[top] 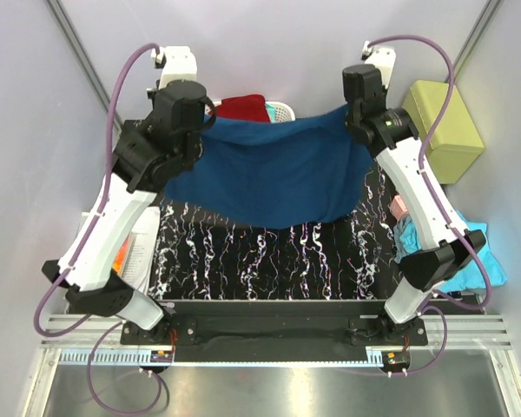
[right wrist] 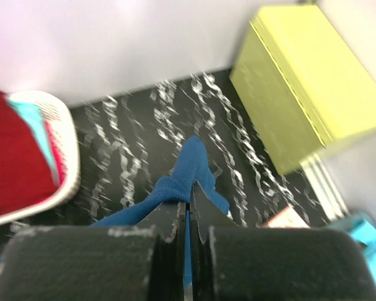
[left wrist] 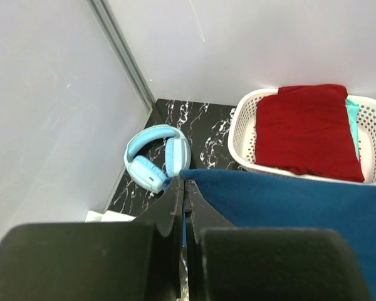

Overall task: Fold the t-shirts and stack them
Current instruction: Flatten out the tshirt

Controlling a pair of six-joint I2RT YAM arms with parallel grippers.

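Observation:
A navy blue t-shirt (top: 273,174) hangs stretched in the air between my two grippers, above the far part of the table. My left gripper (top: 201,132) is shut on its left corner (left wrist: 194,182). My right gripper (top: 354,117) is shut on its right corner (right wrist: 191,172). No print shows on the cloth. A dark red t-shirt (left wrist: 307,128) lies folded in a white basket (left wrist: 241,135), with a turquoise one (left wrist: 353,125) under it. More turquoise cloth (top: 482,265) lies at the table's right edge.
The basket (top: 280,109) stands at the back centre, partly hidden by the blue shirt. Light blue headphones (left wrist: 155,157) lie in the back left corner. A yellow-green box (top: 443,130) stands at the back right. The table is black marble-patterned (top: 269,256). Grey walls close in.

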